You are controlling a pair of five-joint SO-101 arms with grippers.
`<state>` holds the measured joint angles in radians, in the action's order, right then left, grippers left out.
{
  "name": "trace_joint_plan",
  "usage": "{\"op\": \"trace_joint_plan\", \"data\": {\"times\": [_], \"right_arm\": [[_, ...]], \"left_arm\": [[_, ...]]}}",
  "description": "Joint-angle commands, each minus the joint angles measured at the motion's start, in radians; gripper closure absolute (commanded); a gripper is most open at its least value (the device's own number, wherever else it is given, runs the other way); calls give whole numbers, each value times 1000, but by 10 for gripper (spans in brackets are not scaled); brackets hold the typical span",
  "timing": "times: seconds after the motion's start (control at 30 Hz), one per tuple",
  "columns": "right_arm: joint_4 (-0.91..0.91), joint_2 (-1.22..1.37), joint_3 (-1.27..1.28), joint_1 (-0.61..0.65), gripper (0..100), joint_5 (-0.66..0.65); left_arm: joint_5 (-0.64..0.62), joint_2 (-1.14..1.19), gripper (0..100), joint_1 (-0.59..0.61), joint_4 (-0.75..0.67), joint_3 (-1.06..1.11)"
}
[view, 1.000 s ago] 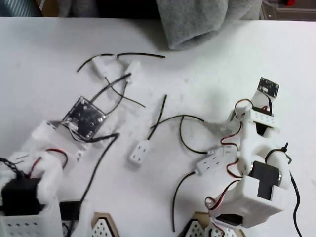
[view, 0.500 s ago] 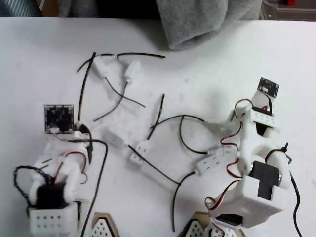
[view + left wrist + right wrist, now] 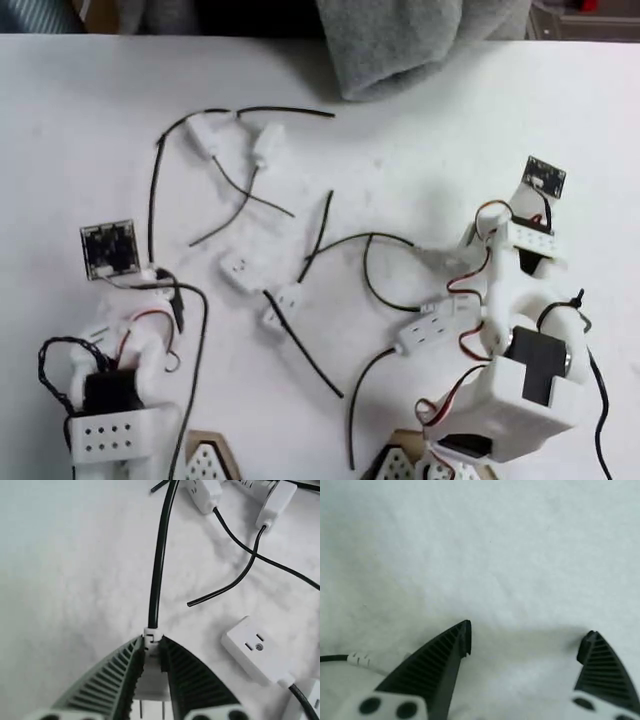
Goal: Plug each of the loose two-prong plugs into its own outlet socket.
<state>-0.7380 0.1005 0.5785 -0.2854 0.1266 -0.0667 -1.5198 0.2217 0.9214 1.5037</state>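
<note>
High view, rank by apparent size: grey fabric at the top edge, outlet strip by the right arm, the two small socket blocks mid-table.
Largest to smallest in the high view:
1. grey fabric
2. outlet strip
3. socket block nearer the left arm and other socket block: they look alike, so no ranking between them.

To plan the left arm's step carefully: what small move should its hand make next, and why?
Probably carry the plug toward the outlet socket lying near it and turn the prongs to its slots. The left hand is shut on the plug, the socket's slots look empty, and the prongs point back toward the wrist.
</note>
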Motion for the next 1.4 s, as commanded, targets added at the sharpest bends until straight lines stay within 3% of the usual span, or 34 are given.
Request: {"op": "trace_joint_plan", "data": {"times": [0.0,0.23,0.4,0.6,1.13,1.37], "right_arm": [[10,-42,-3,5,658,-12],[8,-42,-3,5,658,-12],[8,-42,-3,4,658,-12],[12,-42,-3,5,658,-12],[10,-42,-3,5,657,-15],[10,-42,-3,7,657,-54]], "left_arm": [[9,8,979,10,3,-95],[8,440,978,5,2,-391],[11,898,977,-108,-8,-532],[8,1296,977,-145,-126,-657],[12,1337,977,-140,-35,-720],[14,1251,957,-148,-5,-715]]}}
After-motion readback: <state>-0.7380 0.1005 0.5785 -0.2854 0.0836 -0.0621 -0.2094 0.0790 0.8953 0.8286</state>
